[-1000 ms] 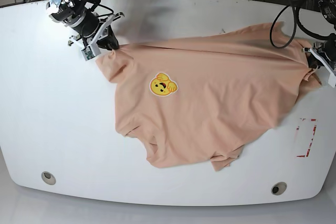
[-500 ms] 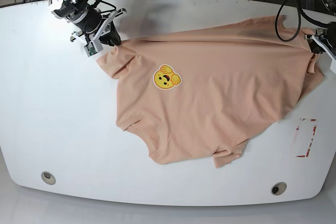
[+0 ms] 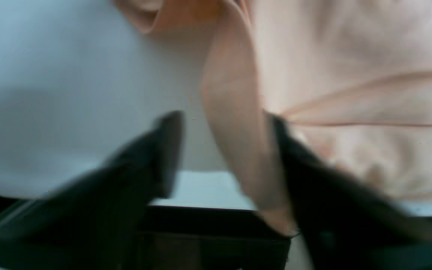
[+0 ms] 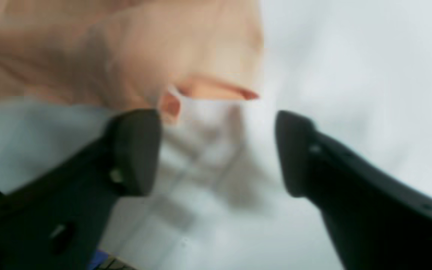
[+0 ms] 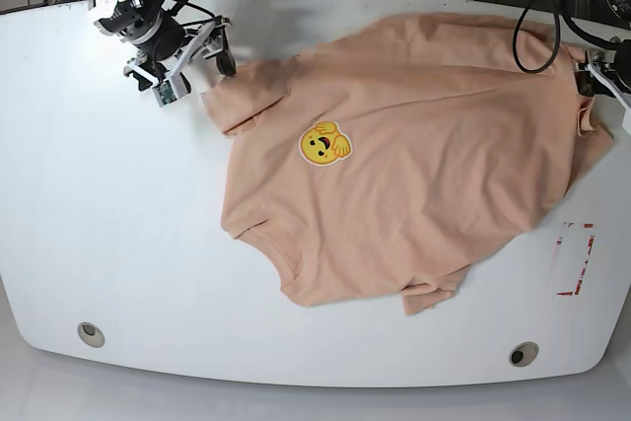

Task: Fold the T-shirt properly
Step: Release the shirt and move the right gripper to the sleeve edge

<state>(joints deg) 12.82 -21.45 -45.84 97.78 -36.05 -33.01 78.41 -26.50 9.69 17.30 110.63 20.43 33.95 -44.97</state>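
Note:
The peach T-shirt (image 5: 414,165) lies spread on the white table (image 5: 99,224), with the yellow emoji print (image 5: 323,145) facing up. My right gripper (image 5: 197,71) is open at the shirt's far left corner. In the right wrist view, that gripper (image 4: 216,150) has wide jaws and the cloth edge (image 4: 186,56) lies just beyond them, not held. My left gripper (image 5: 596,76) is at the shirt's right edge. In the left wrist view, that gripper (image 3: 225,150) has its jaws apart, with a fold of shirt (image 3: 234,112) between them, resting against one finger.
A red-outlined mark (image 5: 574,258) is on the table to the right of the shirt. Two round holes (image 5: 91,333) (image 5: 524,354) sit near the front edge. Cables (image 5: 537,36) hang at the back right, over the shirt's corner.
The shirt has been drawn toward the table's far edge and lies flatter. My right gripper has opened and let go of the left corner. The left gripper moved back slightly.

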